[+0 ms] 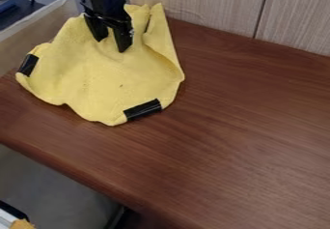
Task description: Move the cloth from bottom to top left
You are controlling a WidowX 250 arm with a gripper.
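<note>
Cloth (103, 80): top left of the table (232, 131), rumpled, its upper part drawn up near the wood panel (206, 6). Expect light, limp, non-fragile handling; black strips (142, 109) on the edge probably stiffer than the fabric. Best hold: a raised fold, since flat fabric may slip out. My pincer (110, 44) hangs down from the top edge, fingers apart, tips over the upper cloth; contact uncertain. Placement looks achieved; I judge a straight lift clear comes next.

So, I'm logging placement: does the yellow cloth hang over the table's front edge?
No, the cloth ends well back on the table, short of that edge.
</note>
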